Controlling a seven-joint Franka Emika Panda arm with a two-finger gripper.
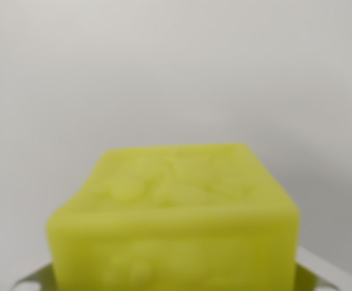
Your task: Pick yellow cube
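The yellow cube [172,218] fills the lower middle of the wrist view, very close and blurred, with faint raised marks on its top and front faces. My gripper [174,276] sits at the bottom edge. Only slivers of its pale fingers [330,273] show, one against each side of the cube. The jaws look shut on the cube, each finger touching a side. The cube's underside and whatever lies below it are hidden.
Behind the cube there is only a plain pale grey-white surface, out of focus, darker toward the wrist view's right.
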